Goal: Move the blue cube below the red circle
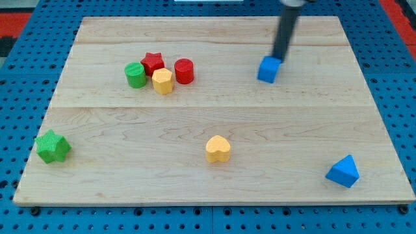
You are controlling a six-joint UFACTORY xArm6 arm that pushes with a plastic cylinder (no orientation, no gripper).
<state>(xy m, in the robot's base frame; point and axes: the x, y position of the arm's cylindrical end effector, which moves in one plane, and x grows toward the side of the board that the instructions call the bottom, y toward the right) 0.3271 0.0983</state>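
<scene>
The blue cube (268, 69) sits on the wooden board at the view's upper right of centre. The red circle (184, 71) is a short red cylinder at the upper left of centre, well to the left of the cube. My tip (278, 58) is the lower end of the dark rod that comes down from the view's top. It stands right at the cube's upper right corner, touching it or nearly so.
A red star (153, 63), a green cylinder (135, 75) and a yellow hexagon (162, 81) cluster just left of the red circle. A yellow heart (218, 149) lies at bottom centre, a green star (52, 146) at bottom left, a blue triangle (343, 171) at bottom right.
</scene>
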